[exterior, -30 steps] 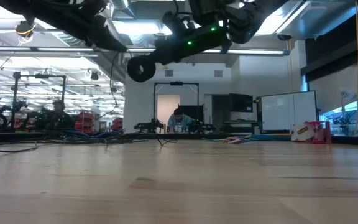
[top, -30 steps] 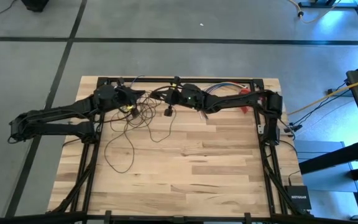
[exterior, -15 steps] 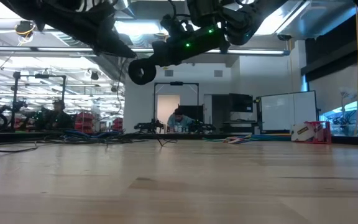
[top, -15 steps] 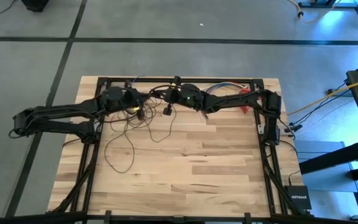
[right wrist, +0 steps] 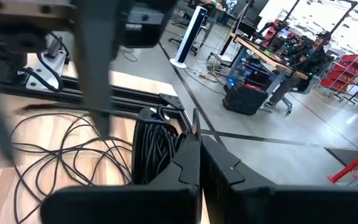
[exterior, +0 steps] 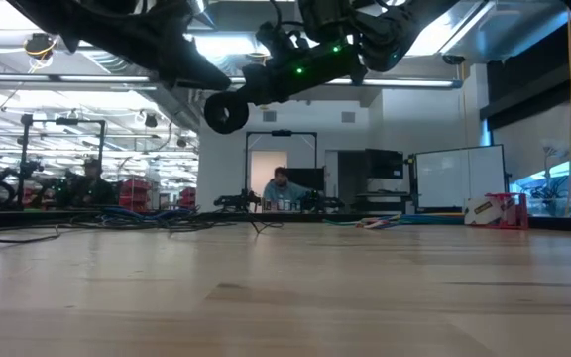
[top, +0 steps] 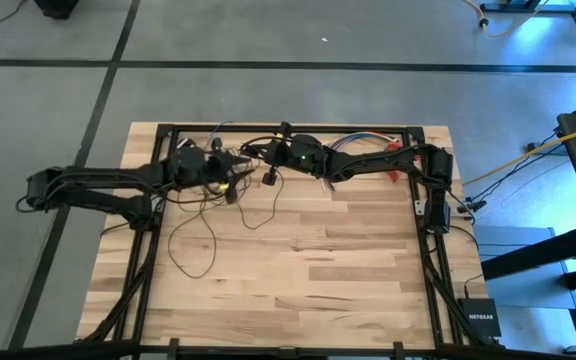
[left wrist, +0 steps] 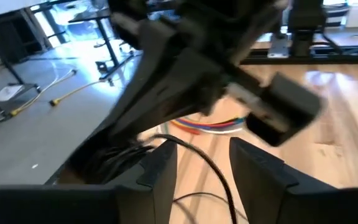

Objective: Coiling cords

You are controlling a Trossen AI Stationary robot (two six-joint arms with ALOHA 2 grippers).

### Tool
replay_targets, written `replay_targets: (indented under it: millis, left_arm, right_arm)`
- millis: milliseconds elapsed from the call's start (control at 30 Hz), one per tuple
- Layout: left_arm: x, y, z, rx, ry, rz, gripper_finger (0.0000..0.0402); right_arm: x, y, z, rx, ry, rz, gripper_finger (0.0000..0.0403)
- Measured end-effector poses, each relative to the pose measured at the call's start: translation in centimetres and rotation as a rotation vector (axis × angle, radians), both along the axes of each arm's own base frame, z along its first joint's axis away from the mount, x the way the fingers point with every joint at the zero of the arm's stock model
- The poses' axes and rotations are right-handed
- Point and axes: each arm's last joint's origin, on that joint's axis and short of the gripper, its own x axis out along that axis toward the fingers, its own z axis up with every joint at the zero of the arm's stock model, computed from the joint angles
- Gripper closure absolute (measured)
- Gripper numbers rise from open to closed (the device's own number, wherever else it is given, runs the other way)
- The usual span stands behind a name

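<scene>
**High view: 2 grippers meet over the tangled cords at the table's far edge**

High view shows the cords (top: 206, 215) spread in loose loops over the far-left part of the table (top: 348, 270), with 1 long loop trailing toward the near side. Both arms reach in from opposite sides, so the grippers sit close together above the densest part of the tangle.

The left gripper (left wrist: 201, 165) has its fingers parted to a moderate gap, and a strand of cord runs between them without being pinched. The right gripper's fingers are pressed together; its wrist view shows a bunch of gathered dark loops just ahead of them, apparently held as the anchor of the coil. Judging by this, the right arm holds the bundle up while the left is free to fetch another loop.
</scene>
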Motion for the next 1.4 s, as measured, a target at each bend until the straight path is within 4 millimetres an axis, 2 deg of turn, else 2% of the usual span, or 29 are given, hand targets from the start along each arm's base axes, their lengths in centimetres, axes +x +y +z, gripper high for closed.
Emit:
replay_targets:
  millis: [267, 700, 1000, 1167, 1400]
  left_arm:
    - [0.6, -0.9, -0.3, -0.002, 0.001, -0.05, 0.0259]
    - [2.9, -1.0, -2.7, -0.054, 0.048, -0.055, 0.0268]
    - [2.1, -1.0, -2.8, -0.043, 0.124, -0.055, 0.0289]
    - [2.0, -0.7, -1.5, -0.03, 0.179, -0.04, 0.0269]
    - [1.7, -0.7, 0.6, -0.051, 0.36, -0.042, 0.0222]
  right_arm:
    - [0.0, 0.0, 0.0, -0.003, -0.003, 0.0, 0.0398]
    - [0.0, 0.0, 0.3, 0.013, -0.033, -0.002, 0.0398]
    - [0.0, 0.0, 0.2, 0.016, -0.03, -0.002, 0.0397]
    - [0.0, 0.0, 0.2, 0.016, -0.031, -0.001, 0.0397]
    - [0.0, 0.0, 0.2, 0.016, -0.03, 0.0, 0.0397]
